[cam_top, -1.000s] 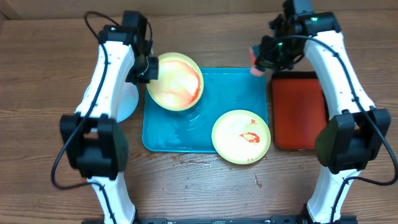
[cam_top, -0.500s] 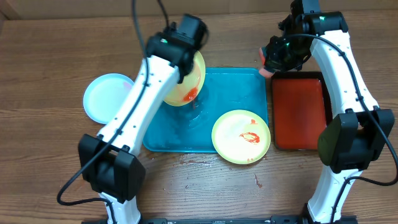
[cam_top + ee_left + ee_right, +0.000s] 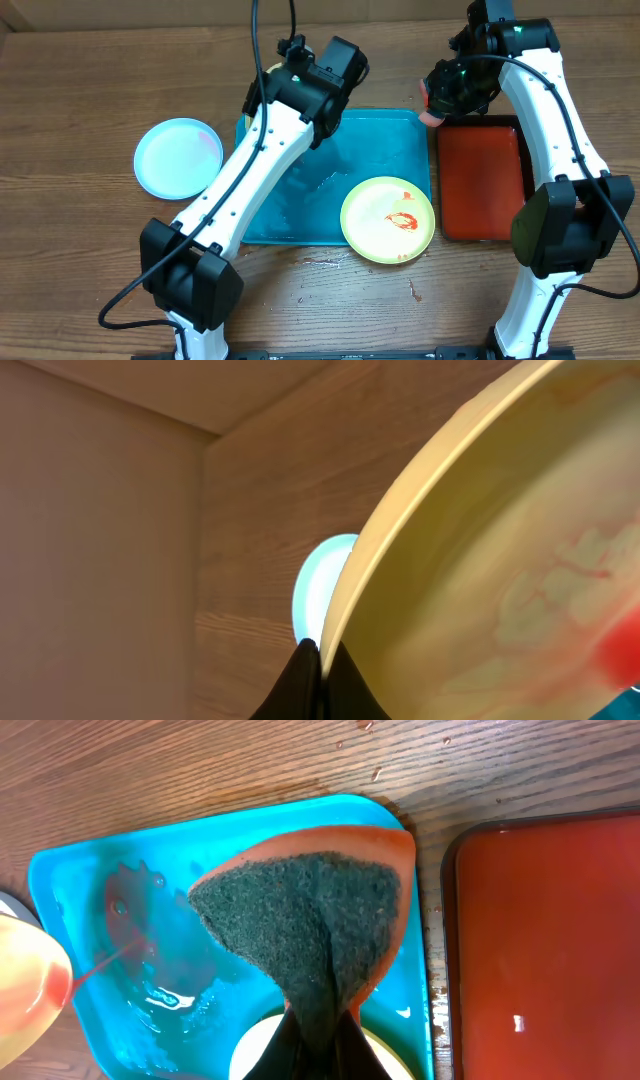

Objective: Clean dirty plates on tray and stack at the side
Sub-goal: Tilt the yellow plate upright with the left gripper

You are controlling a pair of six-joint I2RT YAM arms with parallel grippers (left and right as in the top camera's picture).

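Left pincer (image 3: pixel 311 663) clamped tight on rim of plate (image 3: pixel 470 560), tilted above tray (image 3: pixel 390 150). Right pincer (image 3: pixel 318 1035) pinches sponge (image 3: pixel 300 910) over tray corner. Risk: thin edge grip slips under scrubbing, plate drops.

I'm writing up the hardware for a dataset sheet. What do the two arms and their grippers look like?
Both arms match: the left arm and right arm have smooth white shell links joined by bulky black joint housings, with thin black cables looping alongside. The left gripper and right gripper have dark, tapering fingers. No markings are legible.
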